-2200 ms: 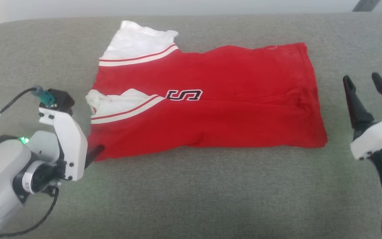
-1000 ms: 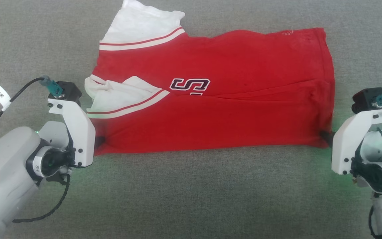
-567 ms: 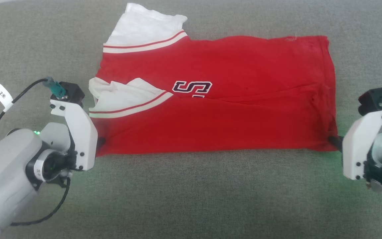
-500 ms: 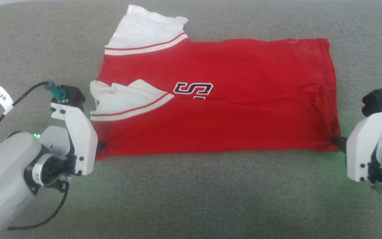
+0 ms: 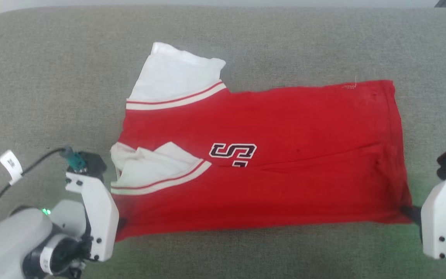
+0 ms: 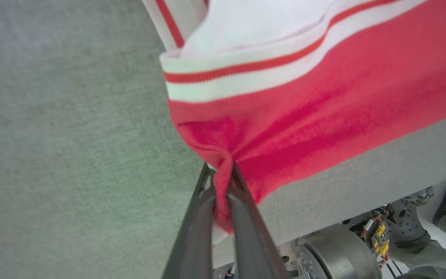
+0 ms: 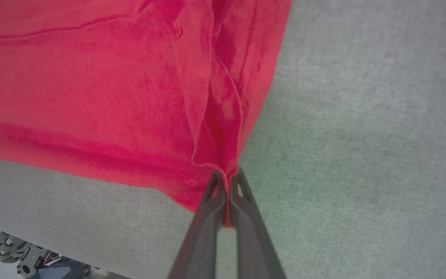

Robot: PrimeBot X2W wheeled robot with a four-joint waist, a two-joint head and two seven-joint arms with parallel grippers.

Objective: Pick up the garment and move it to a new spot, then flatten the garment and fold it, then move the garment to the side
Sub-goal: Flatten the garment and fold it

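Nearest me, the left gripper pinches the garment's near left corner and the right gripper its near right corner — both clamped on thin bunches of red cloth. Such small bites could slip as the edge lifts, dropping one side crooked. Both wrists sit low, fingers pointing inward. Beyond, the garment lies spread on the grey cushion, one white sleeve farthest.

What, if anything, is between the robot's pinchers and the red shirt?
Nothing visible. The left gripper and the right gripper each pinch a near corner of the red shirt, with the cloth squeezed right between their dark fingers.
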